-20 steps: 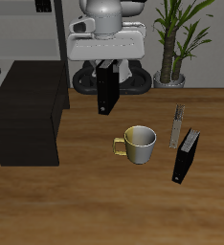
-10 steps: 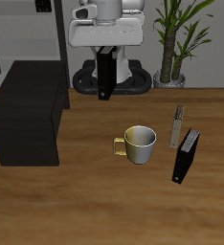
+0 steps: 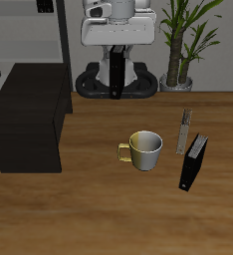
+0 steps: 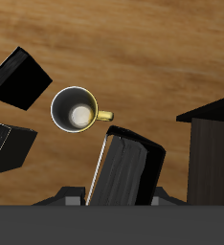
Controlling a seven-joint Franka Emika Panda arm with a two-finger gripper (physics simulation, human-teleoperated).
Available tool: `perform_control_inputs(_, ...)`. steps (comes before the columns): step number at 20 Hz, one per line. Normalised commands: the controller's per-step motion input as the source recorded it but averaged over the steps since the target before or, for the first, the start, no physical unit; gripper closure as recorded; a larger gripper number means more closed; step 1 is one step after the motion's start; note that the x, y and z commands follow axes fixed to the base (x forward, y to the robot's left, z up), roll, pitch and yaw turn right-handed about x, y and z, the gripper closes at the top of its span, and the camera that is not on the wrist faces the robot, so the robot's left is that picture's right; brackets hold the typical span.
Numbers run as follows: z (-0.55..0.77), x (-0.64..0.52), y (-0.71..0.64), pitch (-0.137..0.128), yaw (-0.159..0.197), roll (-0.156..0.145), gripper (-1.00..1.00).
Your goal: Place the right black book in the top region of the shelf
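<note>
My gripper (image 3: 116,57) is shut on the right black book (image 3: 116,75) and holds it high above the table, hanging upright in front of my base. In the wrist view the book (image 4: 125,170) fills the space between my fingers (image 4: 76,197). The shelf (image 3: 29,115), a low matte black cabinet, stands on the table beside and below the held book. Its edge also shows in the wrist view (image 4: 214,144). The book is well above the shelf's top and not over it.
A cream mug (image 3: 145,149) with a gold handle stands mid-table, also in the wrist view (image 4: 76,108). Another black book (image 3: 193,162) stands beside the mug, with a thin grey-edged book (image 3: 185,127) behind it. A potted plant (image 3: 181,45) and a tall dark rack (image 3: 61,30) stand at the back.
My gripper has lifted the black book higher and carried it slightly back toward my base. The book has turned more edge-on to the exterior camera. Nothing else has moved.
</note>
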Motion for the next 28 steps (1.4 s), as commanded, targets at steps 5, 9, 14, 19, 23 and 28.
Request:
perform_control_inputs(5,-0.08,0.04,0.18,0.034,0.052,-0.113,1.00)
perform_control_inputs(9,-0.10,0.08,0.20,0.020,0.071,-0.107,1.00)
perform_control_inputs(14,-0.17,0.22,0.26,0.054,0.045,-0.110,1.00)
perform_control_inputs(19,-0.12,0.03,0.36,0.021,0.022,-0.068,1.00)
perform_control_inputs(23,0.06,-0.14,0.35,-0.007,0.018,-0.055,1.00)
perform_control_inputs(28,-0.02,-0.09,0.12,0.008,0.001,-0.111,1.00)
